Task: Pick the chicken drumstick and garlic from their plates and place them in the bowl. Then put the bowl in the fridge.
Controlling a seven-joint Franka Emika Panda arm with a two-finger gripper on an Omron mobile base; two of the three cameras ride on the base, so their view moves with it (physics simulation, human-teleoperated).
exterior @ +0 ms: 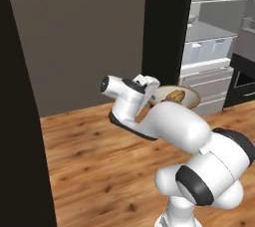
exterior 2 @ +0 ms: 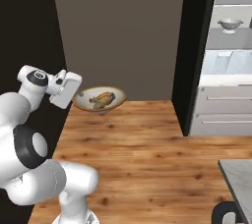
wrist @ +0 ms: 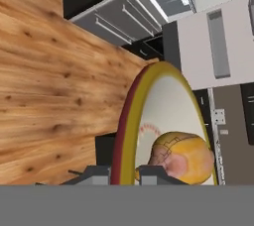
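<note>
no brand, label or writing can be read anywhere on the robot, the bowl or the fridge.

nearest the cameras, the arm rises from its base, folds at a big white elbow with dark joints, and reaches forward with the wrist turned sideways, so the hand lies roughly level over the wooden floor (exterior: 89,161). the tool (exterior 2: 75,98) meets the near rim of the bowl (exterior 2: 100,101) at the bowl's left edge in the right base view. in the hand view the two dark tips sit at the bottom, one on each side of the bowl's thin rim, narrow and closed on it; the bowl (wrist: 149,121) stands on edge in that rolled view.

the bowl is held in the air above the floor, slightly tilted, touching nothing but the tool. the chicken drumstick (exterior 2: 102,99) lies inside it, near the middle, golden-brown; in the hand view the chicken drumstick (wrist: 181,158) rests close to the tips. whether the garlic is in the bowl cannot be told.

farther off, beyond a grey wall, stands the fridge (exterior: 209,42), open, well apart from the bowl, with pale shelves and translucent drawers. a steel bowl with handles (exterior 2: 230,23) sits on an upper shelf.
</note>
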